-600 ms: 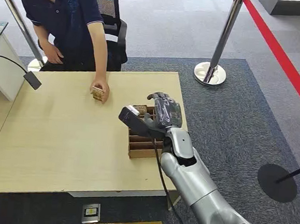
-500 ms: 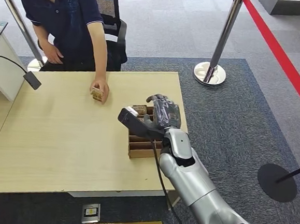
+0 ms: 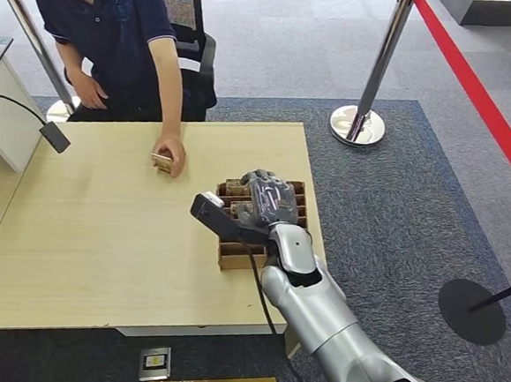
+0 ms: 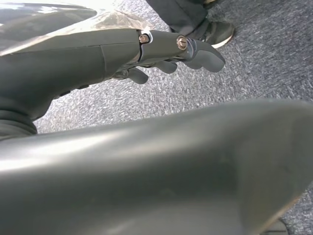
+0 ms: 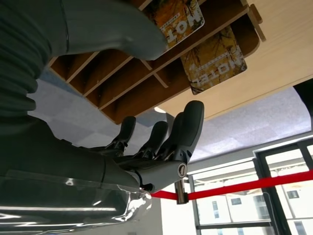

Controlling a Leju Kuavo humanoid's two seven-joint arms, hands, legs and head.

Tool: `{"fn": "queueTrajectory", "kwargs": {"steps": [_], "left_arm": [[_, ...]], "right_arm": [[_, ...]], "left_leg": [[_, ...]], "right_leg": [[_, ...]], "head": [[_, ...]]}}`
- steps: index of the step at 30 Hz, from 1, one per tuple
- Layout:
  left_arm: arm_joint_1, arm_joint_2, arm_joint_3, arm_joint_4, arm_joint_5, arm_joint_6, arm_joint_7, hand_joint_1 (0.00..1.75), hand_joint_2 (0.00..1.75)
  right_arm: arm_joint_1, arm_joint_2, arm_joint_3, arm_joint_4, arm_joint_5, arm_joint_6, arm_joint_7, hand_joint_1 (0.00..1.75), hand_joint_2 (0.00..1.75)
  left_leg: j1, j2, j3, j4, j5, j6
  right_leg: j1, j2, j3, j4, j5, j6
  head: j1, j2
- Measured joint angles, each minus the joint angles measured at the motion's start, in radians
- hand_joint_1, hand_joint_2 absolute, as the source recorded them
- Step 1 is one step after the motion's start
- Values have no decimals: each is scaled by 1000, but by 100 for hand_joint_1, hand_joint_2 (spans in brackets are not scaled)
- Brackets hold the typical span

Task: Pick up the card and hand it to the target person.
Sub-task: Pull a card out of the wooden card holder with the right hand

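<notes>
Right robot hand [image 3: 269, 201] has dropped and drawn nearer since the earlier head views and now sits low over the wooden rack [image 3: 235, 253] at the worktop's [image 3: 103, 232] right edge. Judged: the reach for a card is under way, pickup not made. Right wrist view shows its fingers [image 5: 184, 127] apart with nothing between them, thumb [image 5: 122, 34] just beside a card [image 5: 181, 17] standing in a slot. A second card [image 5: 214, 61] lies in the end slot. Cards are thin, glossy, printed; the rack is slotted brown board with thin dividers. Left robot hand [image 4: 162, 49] hangs over grey carpet, fingers extended, holding nothing. At the far edge, the person's hand [image 3: 169, 156] holds a small card and has shifted slightly.
</notes>
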Motion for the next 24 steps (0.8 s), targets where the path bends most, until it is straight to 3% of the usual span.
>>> {"fn": "queueTrajectory", "kwargs": {"steps": [24], "left_arm": [[0, 0, 0, 0, -4, 0, 1, 0, 0]], "right_arm": [[-52, 59, 25, 174, 70, -1, 75, 82, 175]], "left_leg": [[0, 0, 0, 0, 0, 0]], "right_leg": [[0, 0, 0, 0, 0, 0]], "head": [[0, 0]]}}
